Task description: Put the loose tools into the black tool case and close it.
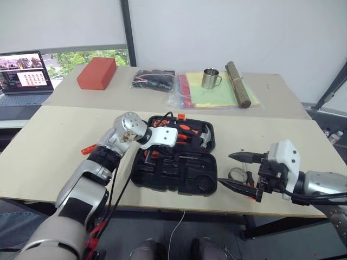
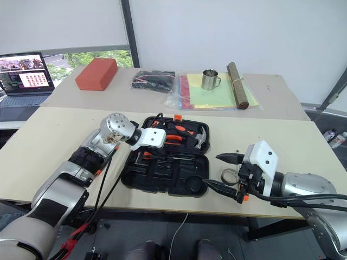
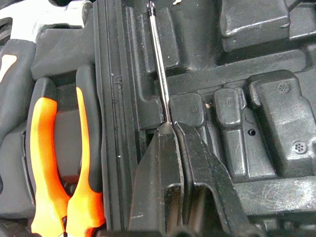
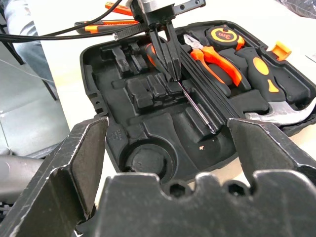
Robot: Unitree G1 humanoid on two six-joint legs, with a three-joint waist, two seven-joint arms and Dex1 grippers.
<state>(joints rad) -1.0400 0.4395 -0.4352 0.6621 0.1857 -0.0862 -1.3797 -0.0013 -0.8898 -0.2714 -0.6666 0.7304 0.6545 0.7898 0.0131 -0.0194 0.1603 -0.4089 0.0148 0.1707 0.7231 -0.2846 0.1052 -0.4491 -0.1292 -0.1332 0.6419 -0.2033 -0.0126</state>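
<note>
Currently, the black tool case is seen lying open on the desk in the head views, with the left pincer lowered into its front half. Closer in, from the left wrist, its fingers are shown pinched shut on a steel-shafted screwdriver laid along a moulded slot, beside the orange-handled pliers. Across from the right wrist, a hammer and a tape measure are also seen in the lid half. The right pincer is held wide open and empty, near the small tape roll. Further back, a red block, a steel mug and a laptop are noted.
</note>
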